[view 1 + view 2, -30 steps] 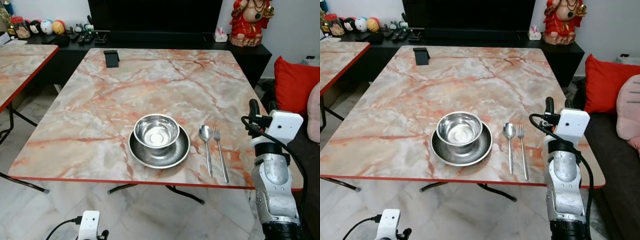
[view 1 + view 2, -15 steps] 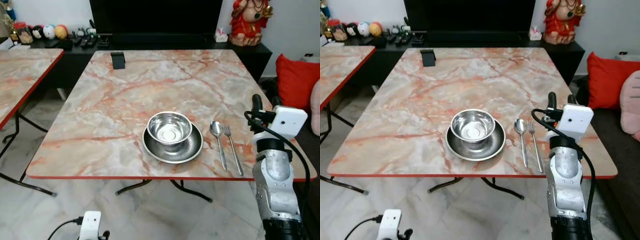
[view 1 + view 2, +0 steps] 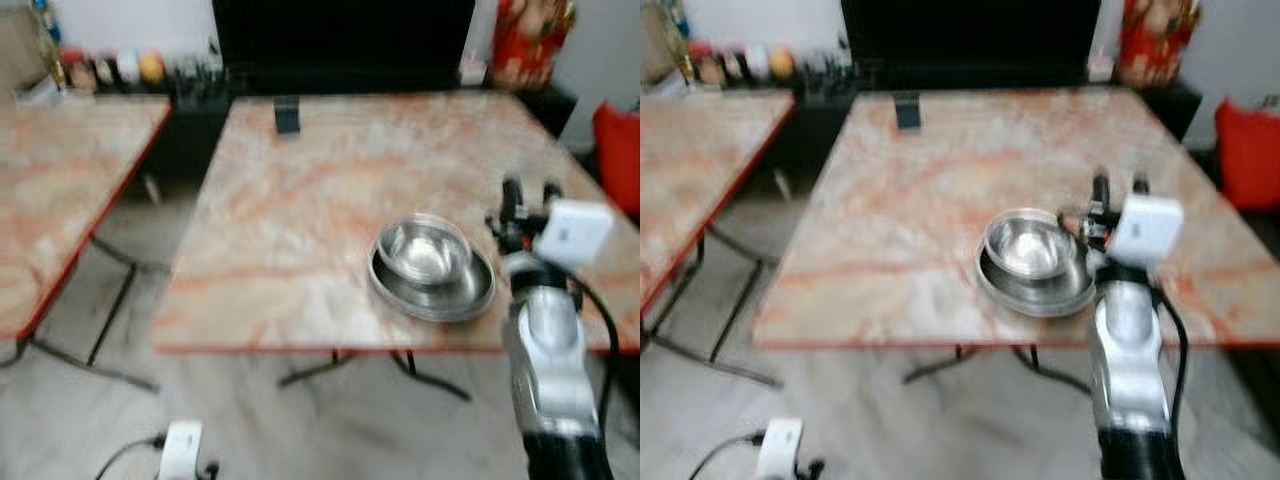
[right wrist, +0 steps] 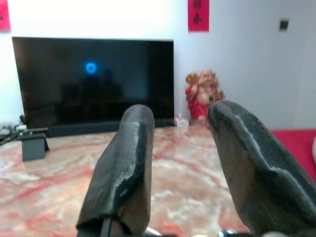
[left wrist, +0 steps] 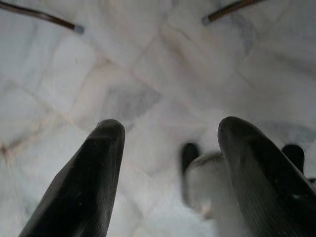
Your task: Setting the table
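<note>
- We stand before the marble table (image 3: 300, 200); the head views are blurred, so we judge we are turning or walking.
- A second table (image 3: 60, 190) stands beside it, well apart, on the side away from our right arm.
- From the right wrist we make out a dark screen (image 4: 94, 81) and a red figurine (image 4: 201, 94) past the table's far edge, far sharper than the head views give them.
- A steel bowl (image 3: 1030, 243) sits in a plate (image 3: 1035, 290) near the table's near edge, likely a finished place setting.
- Our right gripper (image 3: 1116, 187), held well above the table, is spread and empty, fingers (image 4: 126, 163) apart.
- Our left gripper (image 5: 168, 163) hangs idle over the floor, also spread, holding nothing.
</note>
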Available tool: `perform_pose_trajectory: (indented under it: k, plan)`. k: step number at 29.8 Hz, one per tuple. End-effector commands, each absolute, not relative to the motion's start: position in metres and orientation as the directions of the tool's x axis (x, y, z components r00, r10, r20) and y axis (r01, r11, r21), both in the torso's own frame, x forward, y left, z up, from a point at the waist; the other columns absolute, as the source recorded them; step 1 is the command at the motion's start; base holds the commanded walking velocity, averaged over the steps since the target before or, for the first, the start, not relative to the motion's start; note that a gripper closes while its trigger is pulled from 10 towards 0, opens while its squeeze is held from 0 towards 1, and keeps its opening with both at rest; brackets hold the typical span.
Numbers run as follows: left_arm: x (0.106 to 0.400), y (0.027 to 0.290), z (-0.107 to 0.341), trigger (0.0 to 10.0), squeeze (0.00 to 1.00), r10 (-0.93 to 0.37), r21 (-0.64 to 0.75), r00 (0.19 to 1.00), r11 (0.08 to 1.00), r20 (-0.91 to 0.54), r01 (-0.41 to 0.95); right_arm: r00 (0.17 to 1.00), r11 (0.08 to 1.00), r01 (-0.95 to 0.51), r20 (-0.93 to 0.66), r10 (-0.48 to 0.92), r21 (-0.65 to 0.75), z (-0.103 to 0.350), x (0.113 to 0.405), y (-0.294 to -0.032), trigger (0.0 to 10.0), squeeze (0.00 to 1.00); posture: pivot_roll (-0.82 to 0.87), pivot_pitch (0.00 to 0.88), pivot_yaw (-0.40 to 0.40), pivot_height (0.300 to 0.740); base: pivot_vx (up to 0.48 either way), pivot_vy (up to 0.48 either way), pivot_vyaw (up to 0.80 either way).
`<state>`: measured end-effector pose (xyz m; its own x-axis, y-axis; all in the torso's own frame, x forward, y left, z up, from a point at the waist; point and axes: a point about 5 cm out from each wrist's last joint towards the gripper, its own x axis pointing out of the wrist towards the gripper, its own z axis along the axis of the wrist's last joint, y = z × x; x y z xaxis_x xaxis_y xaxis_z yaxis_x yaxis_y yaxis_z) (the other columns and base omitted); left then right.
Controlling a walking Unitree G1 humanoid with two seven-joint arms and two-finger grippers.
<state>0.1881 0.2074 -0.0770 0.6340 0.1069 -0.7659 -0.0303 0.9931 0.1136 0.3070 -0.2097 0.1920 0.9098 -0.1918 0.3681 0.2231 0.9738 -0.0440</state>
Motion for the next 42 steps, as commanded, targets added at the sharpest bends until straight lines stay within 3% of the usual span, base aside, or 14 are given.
perform_pose_trajectory:
  k: [1,25,30,42]
  plan:
    - [0.185,0.215,-0.077,10.0,0.0,0.124,0.133,0.625,0.991,-0.771,-0.032,0.907,0.979,0.199,0.386,-0.17,-0.036,0.198,0.309,-0.201,10.0,0.0,-0.03,0.0,-0.017,0.74,0.0,0.375,0.0]
    - [0.187,0.215,-0.076,10.0,0.0,0.126,0.134,0.626,0.99,-0.769,-0.035,0.932,0.988,0.143,0.345,-0.114,-0.062,0.187,0.31,-0.188,10.0,0.0,-0.02,0.0,-0.017,0.74,0.0,0.374,0.0]
    - [0.187,0.216,-0.076,10.0,0.0,0.127,0.135,0.627,0.99,-0.769,-0.034,0.936,0.988,0.134,0.337,-0.103,-0.07,0.184,0.31,-0.187,10.0,0.0,-0.02,0.0,-0.017,0.74,0.0,0.324,0.8]
    - [0.187,0.216,-0.076,10.0,0.0,0.125,0.137,0.629,0.99,-0.767,-0.03,0.941,0.99,0.137,0.317,-0.116,-0.045,0.18,0.31,-0.189,10.0,0.0,-0.01,0.0,-0.017,0.74,0.0,0.0,0.06]
